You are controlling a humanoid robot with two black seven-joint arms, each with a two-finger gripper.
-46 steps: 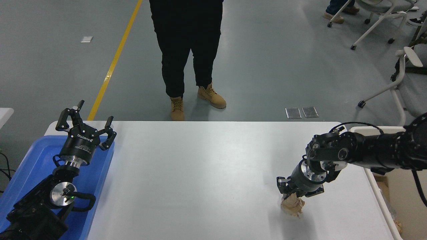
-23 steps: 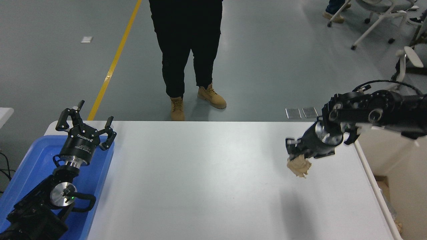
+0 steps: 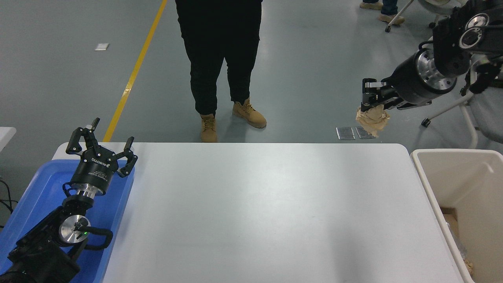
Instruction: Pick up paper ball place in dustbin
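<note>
Your white table (image 3: 251, 212) lies between the cream dustbin (image 3: 456, 157) at right and a blue tray (image 3: 35, 188), where your left gripper (image 3: 101, 147) sits parked, fingers spread. High at upper right, your right gripper (image 3: 371, 104) clamps the paper ball (image 3: 372, 121), left of the dustbin.

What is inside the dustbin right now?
The dustbin shows brown cardboard-like material and pale scraps near its bottom; the rest lies beyond the frame. The paper ball hangs in the right pincer.
</note>
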